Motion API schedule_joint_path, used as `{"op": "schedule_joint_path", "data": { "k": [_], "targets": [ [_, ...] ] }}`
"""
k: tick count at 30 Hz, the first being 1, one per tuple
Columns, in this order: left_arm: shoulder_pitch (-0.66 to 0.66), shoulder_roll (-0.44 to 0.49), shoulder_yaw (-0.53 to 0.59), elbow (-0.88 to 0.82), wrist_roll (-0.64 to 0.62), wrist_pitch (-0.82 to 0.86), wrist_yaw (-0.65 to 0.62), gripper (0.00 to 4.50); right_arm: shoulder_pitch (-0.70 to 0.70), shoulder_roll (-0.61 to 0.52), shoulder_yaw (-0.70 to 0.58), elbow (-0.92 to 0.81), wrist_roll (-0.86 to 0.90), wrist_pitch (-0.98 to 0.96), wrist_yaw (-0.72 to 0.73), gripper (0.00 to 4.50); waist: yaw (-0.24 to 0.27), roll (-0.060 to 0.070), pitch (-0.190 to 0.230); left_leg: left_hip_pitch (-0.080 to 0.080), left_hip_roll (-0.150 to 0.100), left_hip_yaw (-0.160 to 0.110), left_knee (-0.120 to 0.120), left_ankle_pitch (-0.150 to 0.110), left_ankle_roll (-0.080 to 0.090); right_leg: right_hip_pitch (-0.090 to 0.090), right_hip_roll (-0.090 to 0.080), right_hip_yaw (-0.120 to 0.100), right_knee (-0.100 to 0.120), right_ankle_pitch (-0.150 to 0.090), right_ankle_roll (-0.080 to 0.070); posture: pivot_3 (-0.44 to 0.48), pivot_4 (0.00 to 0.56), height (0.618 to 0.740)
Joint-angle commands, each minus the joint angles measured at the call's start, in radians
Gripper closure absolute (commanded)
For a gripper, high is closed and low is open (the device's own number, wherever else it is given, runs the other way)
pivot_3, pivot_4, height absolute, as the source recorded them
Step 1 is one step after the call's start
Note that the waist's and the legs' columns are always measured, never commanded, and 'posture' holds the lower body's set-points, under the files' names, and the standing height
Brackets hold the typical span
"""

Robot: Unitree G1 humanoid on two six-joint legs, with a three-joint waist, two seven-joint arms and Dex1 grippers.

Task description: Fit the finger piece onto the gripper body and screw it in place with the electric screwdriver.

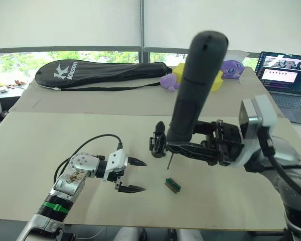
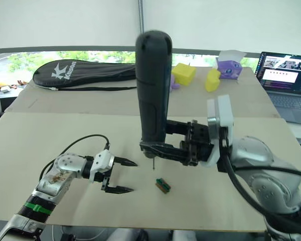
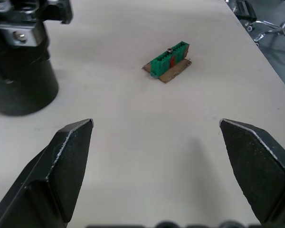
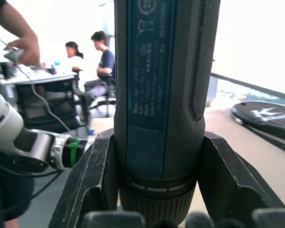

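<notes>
My right gripper (image 1: 179, 146) is shut on the electric screwdriver (image 1: 195, 85) and holds this thick black tool upright, with its thin bit (image 1: 168, 161) pointing down well above the table. In the right wrist view, its fingers (image 4: 92, 175) clamp the tool's lower barrel (image 4: 156, 118). Right behind the bit, the small black gripper body (image 1: 158, 139) stands on the table with a pointed prong up. I cannot tell a separate finger piece from it. My left gripper (image 1: 134, 175) rests low on the table to the left, open and holding nothing.
A small green-and-brown block (image 1: 172, 185) lies in front of the bit, and it is ahead of my left fingers (image 3: 169, 59). At the back lie a black racket bag (image 1: 100, 73), yellow blocks and purple toys (image 2: 183, 74), and a laptop (image 1: 286, 75). People sit in the background (image 4: 102, 57).
</notes>
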Motion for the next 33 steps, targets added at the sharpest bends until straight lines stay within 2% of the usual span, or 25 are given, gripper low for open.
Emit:
{"op": "schedule_joint_path", "data": {
  "k": [1,7,14,26,33],
  "targets": [
    [-0.014,0.013,0.040,-0.013,-0.021,0.014,0.020,0.00,-0.151,0.034,0.012,0.081,0.077,0.064,0.000,2.59,-0.001,0.000,0.000,0.000,0.000,0.000,0.000,0.000,0.000,0.000,0.000,0.000,0.000,0.000,0.000,0.000,0.150,0.737],
    [-0.061,0.003,0.063,0.043,-0.015,0.012,0.044,0.00,-0.385,0.123,0.068,0.255,0.043,0.149,0.015,2.59,-0.003,0.000,0.000,-0.001,0.000,0.000,0.000,0.000,0.000,-0.001,0.000,-0.001,0.001,0.000,0.000,0.000,0.150,0.737],
    [-0.135,-0.021,0.080,0.105,-0.036,0.041,0.057,0.00,-0.535,0.215,0.113,0.418,-0.088,0.171,0.036,2.59,-0.003,0.000,0.000,-0.004,-0.002,0.000,0.002,0.000,0.000,-0.004,0.000,-0.003,0.010,0.001,-0.001,0.000,0.150,0.737],
    [-0.237,-0.062,0.068,0.202,-0.026,0.034,0.038,0.00,-0.513,0.269,0.146,0.514,-0.342,0.064,0.146,2.59,-0.015,0.000,0.000,-0.005,-0.002,0.001,0.003,0.000,0.000,-0.006,0.002,-0.005,0.012,0.001,-0.001,0.000,0.150,0.737],
    [-0.269,-0.093,0.056,0.261,-0.003,-0.004,0.033,0.00,-0.485,0.289,0.142,0.530,-0.409,0.050,0.178,2.59,-0.028,0.000,0.000,-0.005,-0.002,0.002,0.003,0.001,-0.002,-0.006,0.003,-0.007,0.012,0.001,-0.001,0.000,0.150,0.737]
  ]
}}
